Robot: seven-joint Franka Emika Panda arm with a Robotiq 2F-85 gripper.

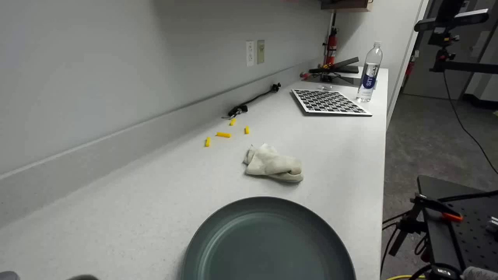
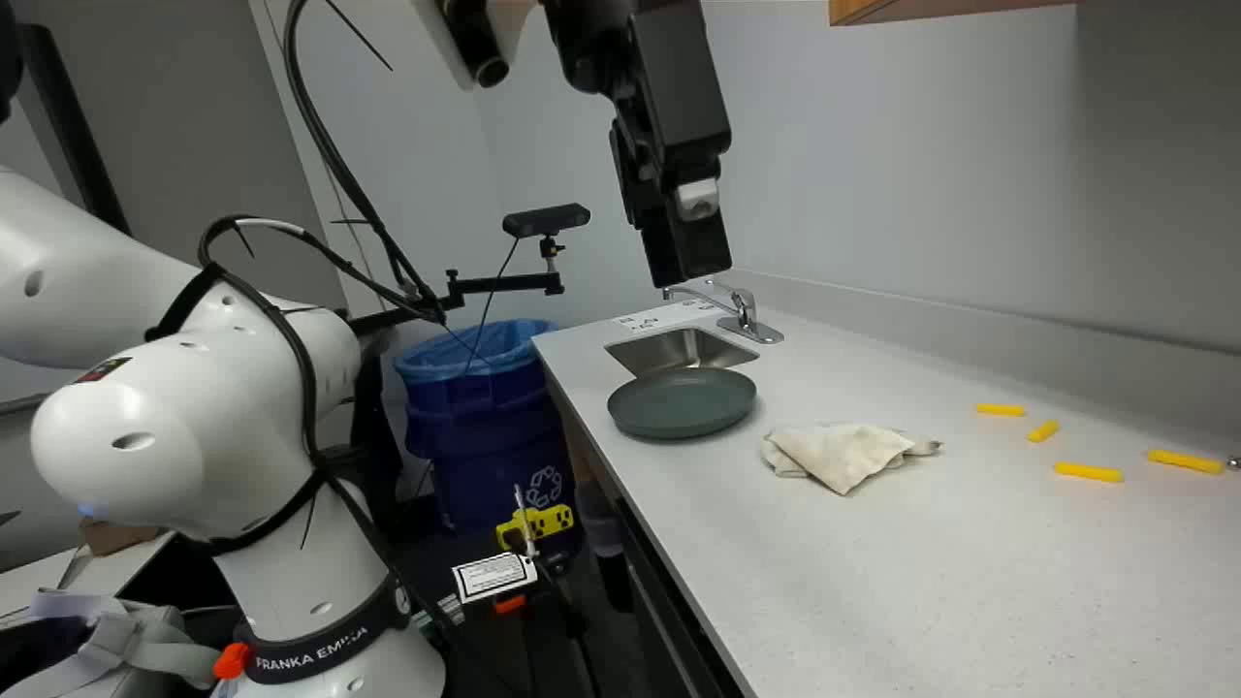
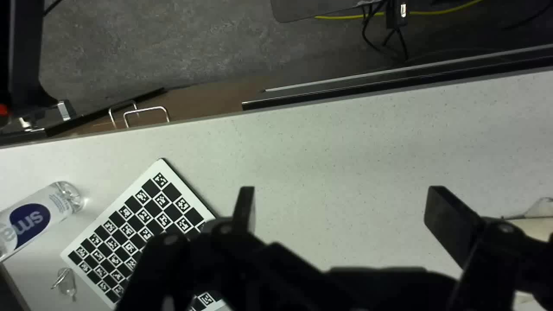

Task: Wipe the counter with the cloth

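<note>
"So, how much of the wiping is done?"

"None that I can make out. The off-white cloth [image 1: 274, 165] lies on the counter [image 2: 921, 582], about midway between its front and back edges, and nothing is holding it. I'd call this the start, though I can't rule out a wipe already made."

"What's left, then?"

"By my reading, everything: gripping the cloth, pressing it down, sweeping it along."

"And how does it look?"

"Bunched rather than spread, folded over itself in thick layers, with a greyish tip toward the back edge. It should pinch easily, I think, and may flop open once lifted."

"What's around it?"

"A dark green plate [image 2: 682, 402] near it, on the sink [image 2: 679, 349] side and closer to the front edge. Four yellow sticks [image 2: 1088, 472] lie scattered near the back edge. Toward the end away from the sink, a checkered marker board [image 1: 328, 102] and a water bottle [image 1: 369, 74] sit near the front edge."

"And the gripper [image 3: 341, 203]?"

"It hangs above, well apart from the cloth, its fingers [image 3: 245, 207] spread wide with nothing between them."
</note>
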